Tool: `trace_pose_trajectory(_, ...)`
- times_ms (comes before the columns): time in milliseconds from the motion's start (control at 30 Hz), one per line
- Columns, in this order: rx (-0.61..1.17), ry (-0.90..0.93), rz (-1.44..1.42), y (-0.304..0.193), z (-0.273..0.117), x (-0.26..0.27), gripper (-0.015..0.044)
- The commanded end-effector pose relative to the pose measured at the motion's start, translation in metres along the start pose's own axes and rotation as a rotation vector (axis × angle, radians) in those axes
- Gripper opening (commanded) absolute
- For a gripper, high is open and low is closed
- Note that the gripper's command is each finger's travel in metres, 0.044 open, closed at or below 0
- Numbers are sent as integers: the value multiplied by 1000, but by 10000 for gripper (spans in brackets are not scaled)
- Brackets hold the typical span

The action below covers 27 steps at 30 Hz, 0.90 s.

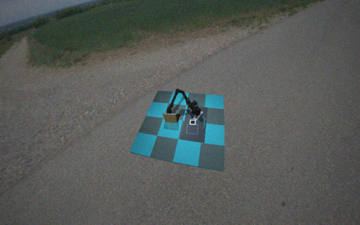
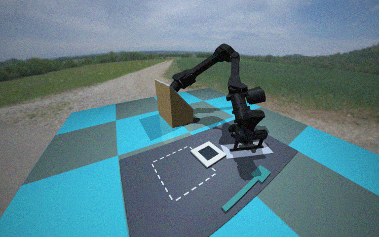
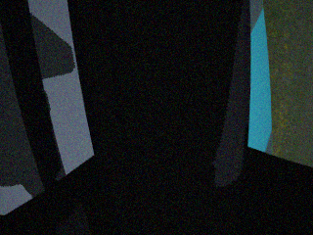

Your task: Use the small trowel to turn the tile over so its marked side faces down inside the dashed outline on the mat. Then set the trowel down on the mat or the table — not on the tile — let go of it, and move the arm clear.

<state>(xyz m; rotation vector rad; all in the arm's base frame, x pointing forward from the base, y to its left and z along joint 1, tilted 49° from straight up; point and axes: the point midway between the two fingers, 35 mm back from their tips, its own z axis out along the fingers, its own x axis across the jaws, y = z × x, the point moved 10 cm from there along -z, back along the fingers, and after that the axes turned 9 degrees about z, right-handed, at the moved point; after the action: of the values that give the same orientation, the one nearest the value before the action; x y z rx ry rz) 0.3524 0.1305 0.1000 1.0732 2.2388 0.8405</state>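
Note:
The tile lies flat on the mat, its white border and dark square facing up. It covers the middle of one side of the dashed outline, mostly outside it. The trowel has a pale flat blade under a black raised handle. The blade lies on the mat beside the tile in the exterior view. My gripper points down over the blade, open around the trowel's handle. The dark handle fills the middle of the wrist view; any contact with the fingers is hard to see.
A teal flat tool with a square head lies along the mat's edge, near the trowel. A brown wedge-shaped block stands off the mat near the arm's base. The table is checkered cyan and grey.

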Motion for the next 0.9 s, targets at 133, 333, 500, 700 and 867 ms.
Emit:
trace_pose_trajectory(133,2,-2,-2,6,-30,-37,0)
trace_pose_trajectory(333,1,-2,-2,7,-38,-45,0)
trace_pose_trajectory(500,-63,18,-28,-4,-38,-43,0)
trace_pose_trajectory(700,-175,50,-81,-24,-42,-37,0)
trace_pose_trajectory(867,-269,71,-136,-40,-47,-31,0)
